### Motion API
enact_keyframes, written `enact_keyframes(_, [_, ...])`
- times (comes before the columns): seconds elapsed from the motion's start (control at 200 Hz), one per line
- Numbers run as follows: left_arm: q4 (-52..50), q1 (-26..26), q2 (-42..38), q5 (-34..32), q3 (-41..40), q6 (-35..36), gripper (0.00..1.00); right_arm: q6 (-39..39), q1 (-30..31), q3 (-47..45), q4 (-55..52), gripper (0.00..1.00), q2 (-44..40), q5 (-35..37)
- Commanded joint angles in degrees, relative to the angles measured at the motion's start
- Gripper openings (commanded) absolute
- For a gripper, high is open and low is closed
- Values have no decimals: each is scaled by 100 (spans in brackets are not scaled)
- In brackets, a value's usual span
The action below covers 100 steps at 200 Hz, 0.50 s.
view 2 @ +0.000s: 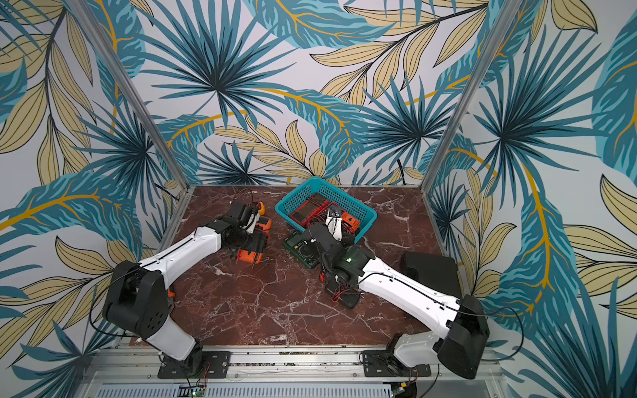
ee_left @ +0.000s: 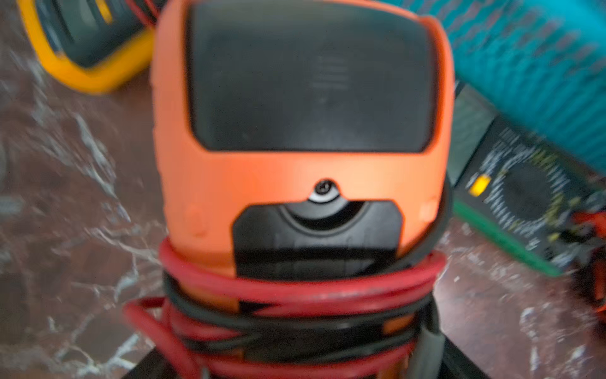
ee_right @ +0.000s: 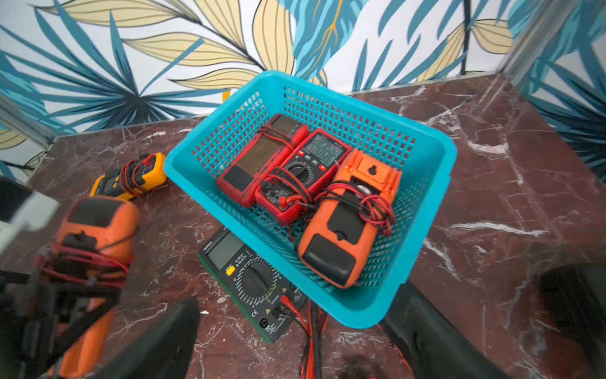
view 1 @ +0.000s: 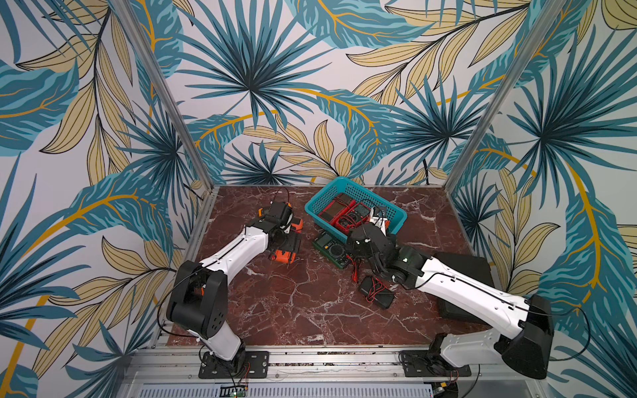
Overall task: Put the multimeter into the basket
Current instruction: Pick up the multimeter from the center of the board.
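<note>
On the marble surface, the left arm reaches to 10 o'clock, where its left fingers stand either side of the lead-wrapped middle of the orange meter. That meter is outside the basket, at the basket's 8 o'clock and clear of its rim, low over the surface. We cannot tell whether it is resting or has just lifted. We judge the middle was chosen so that the red and black leads stay bundled under the grip and do not trail. The blurred wrist view does not show whether the fingers are clamped on the meter or only bracketing it. The basket sits askew at 1 o'clock, which we judge puts it within reach of both arms, and three meters already lie inside. The right fingers hang spread wide just above the basket's near rim and hold nothing. Only loose leads, the green meter and the basket's near corner lie below the gap between them. The green meter is tucked against the basket at its 7 o'clock. A yellow meter waits at 11 o'clock and a black meter at 5 o'clock. We judge that the orange meter needs a lift and a short carry toward 2 o'clock to clear the flared rim.
</note>
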Motion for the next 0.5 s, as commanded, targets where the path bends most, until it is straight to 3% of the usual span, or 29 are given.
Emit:
enact_keyframes(0.0, [731, -19, -15, 209, 933, 364, 16, 66, -112, -252, -99, 99, -430, 433])
enact_keyframes(0.311, [941, -46, 2123, 977, 3750, 845, 15, 6, -156, -528, -130, 99, -960, 730])
enact_keyframes(0.496, [1164, -112, 3164, 1249, 4790, 1031, 15, 149, -152, -623, -132, 100, -1102, 793])
